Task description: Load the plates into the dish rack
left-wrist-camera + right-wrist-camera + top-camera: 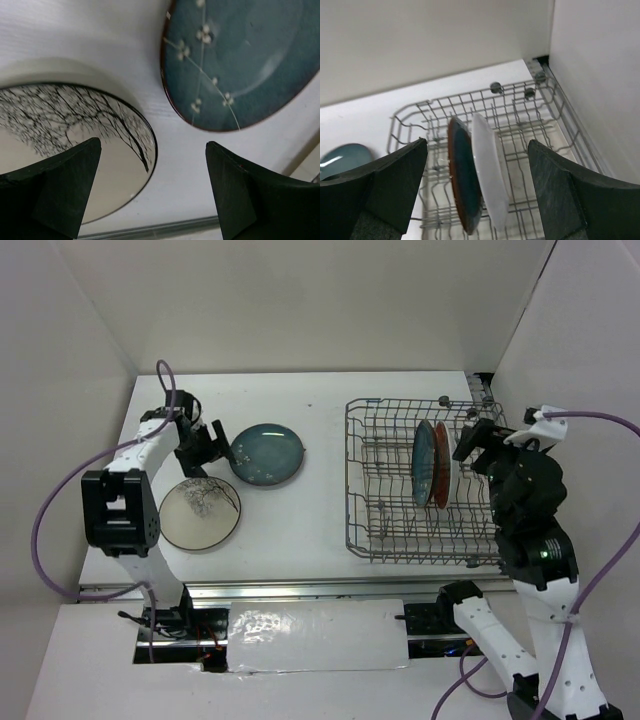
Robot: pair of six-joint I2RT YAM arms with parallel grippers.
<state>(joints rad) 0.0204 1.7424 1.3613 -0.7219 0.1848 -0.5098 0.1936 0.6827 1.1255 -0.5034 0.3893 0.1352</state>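
Top external view, dish rack point(365, 480) holding teal plate point(423, 462) and red plate point(441, 480) upright, left tool point(213, 448) and right tool point(480, 445) released

No lettering, labels, brand marks or numbers can be read anywhere across the three views; nothing legible shows on any surface.

Lab test cell: white surface point(320, 440) boxed in by plain white panels point(300, 300), purple cables point(590, 416) exposed, rail point(300, 589) mounted at near edge.

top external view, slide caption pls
racked teal plate and red plate upright in the dish rack; second teal plate and cream plate flat by open left claw
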